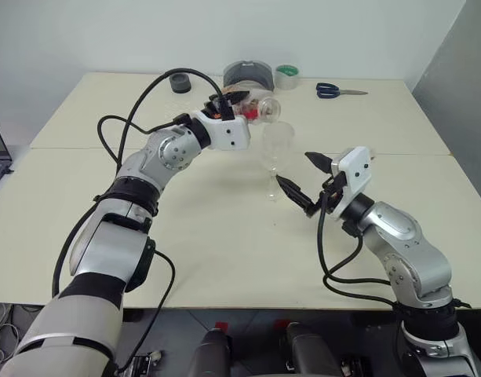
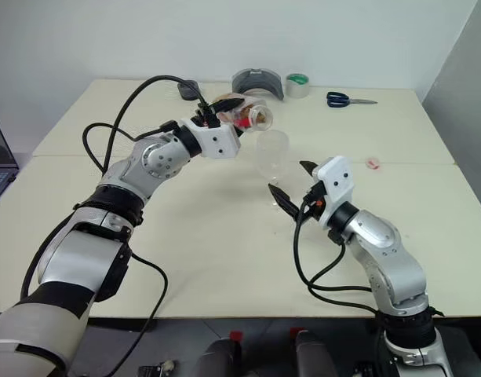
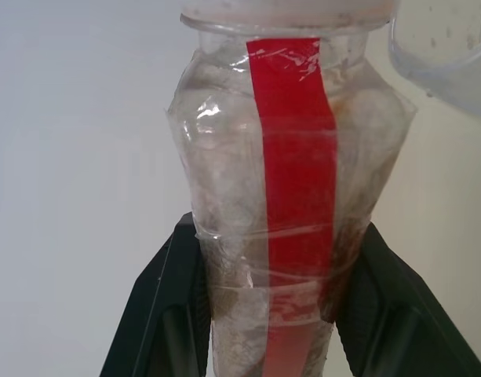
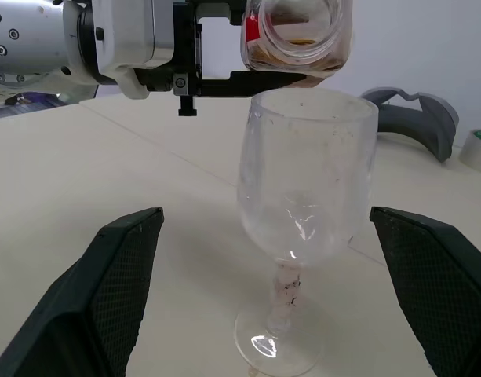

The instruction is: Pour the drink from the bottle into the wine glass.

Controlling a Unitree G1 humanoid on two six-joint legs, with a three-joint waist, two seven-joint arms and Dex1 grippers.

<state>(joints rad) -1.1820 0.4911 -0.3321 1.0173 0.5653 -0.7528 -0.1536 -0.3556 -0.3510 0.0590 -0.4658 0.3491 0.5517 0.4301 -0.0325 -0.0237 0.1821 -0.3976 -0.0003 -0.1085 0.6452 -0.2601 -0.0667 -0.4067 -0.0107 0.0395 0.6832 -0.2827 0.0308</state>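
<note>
Right wrist view gives the relation that matters: the bottle (image 4: 296, 35), top centre of the frame, lies tipped nearly onto its side with its wide open mouth facing the camera, and the lower lip of that mouth sits just above the rim of the wine glass (image 4: 307, 228), slightly toward the glass's left side. A thin pool of the drink (image 4: 291, 45), amber-brown, lies along the bottle's lower wall close to the lip; I see no stream falling, and the bowl of the glass looks empty, though that is hard to be sure of through clear glass.

From the head camera, the bottle's long axis runs roughly level from the left gripper (image 1: 238, 108), upper centre of the frame, toward the right, mouth end out over the glass, which stands upright on the table (image 1: 216, 251) just below and right of it. The left wrist view shows this gripper's black fingers (image 3: 158, 314) clamped on either side of the bottle's narrow lower body, the red label strip facing the camera.

The right gripper (image 1: 303, 182) hangs right of centre, jaws spread wide and empty, both fingers short of the glass, to its right, without touching it.

My judgement: the pour turns on tipping the mouth a little further down while keeping it over the bowl, since the lip sits near one edge of the rim
</note>
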